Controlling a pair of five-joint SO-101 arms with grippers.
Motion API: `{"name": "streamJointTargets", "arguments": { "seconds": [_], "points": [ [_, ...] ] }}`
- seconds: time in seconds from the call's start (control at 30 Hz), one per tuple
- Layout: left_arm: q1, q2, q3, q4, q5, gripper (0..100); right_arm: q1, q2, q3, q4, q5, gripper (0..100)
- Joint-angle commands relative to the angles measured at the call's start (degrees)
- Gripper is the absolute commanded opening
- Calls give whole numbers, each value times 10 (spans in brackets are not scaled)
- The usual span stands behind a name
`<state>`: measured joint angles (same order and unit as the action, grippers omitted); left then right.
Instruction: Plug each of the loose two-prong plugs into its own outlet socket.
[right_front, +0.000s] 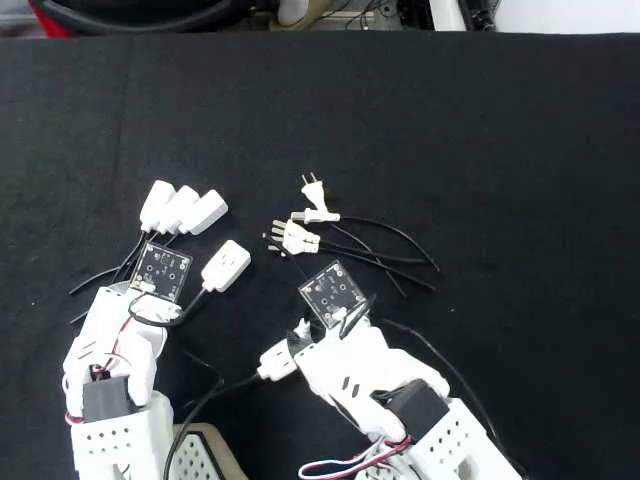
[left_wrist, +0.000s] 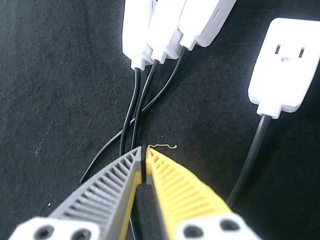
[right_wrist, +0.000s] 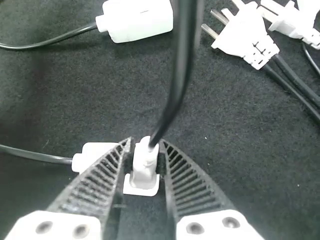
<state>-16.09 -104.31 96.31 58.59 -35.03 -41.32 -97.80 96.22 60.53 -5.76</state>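
Note:
My left gripper (left_wrist: 144, 152) is shut on nothing, above a thin black cable (left_wrist: 135, 100) that runs to one of three white outlet sockets (left_wrist: 165, 25) lying side by side ahead of it. A fourth outlet socket (left_wrist: 285, 65) lies apart, face up. My right gripper (right_wrist: 144, 145) is shut on a white two-prong plug (right_wrist: 142, 170), whose black cord (right_wrist: 180, 60) rises toward the camera. A white cabled piece (right_wrist: 90, 150) lies against one finger. In the high view, four loose plugs (right_front: 298, 238) lie mid-table beyond the right arm (right_front: 370, 375).
Black cords (right_front: 390, 255) trail from the loose plugs toward the right. More cords run from the outlets back past the left arm (right_front: 110, 350). A pale pad (right_front: 200, 455) sits at the near edge between the arms. The cloth (right_front: 500, 150) beyond is bare.

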Motion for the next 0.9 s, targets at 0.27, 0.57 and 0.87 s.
{"name": "streamJointTargets", "arguments": {
  "seconds": [0.27, 0.57, 0.87],
  "points": [
    [-4, -1, -5, 2, 4, 33, 5, 0, -3, 16, 6, 14],
    [-4, -1, -20, -2, 36, 33, 84, 0, -16, -40, 9, 14],
    [7, -2, -54, -1, 82, 33, 143, 0, -17, -97, 18, 14]
  ]
}}
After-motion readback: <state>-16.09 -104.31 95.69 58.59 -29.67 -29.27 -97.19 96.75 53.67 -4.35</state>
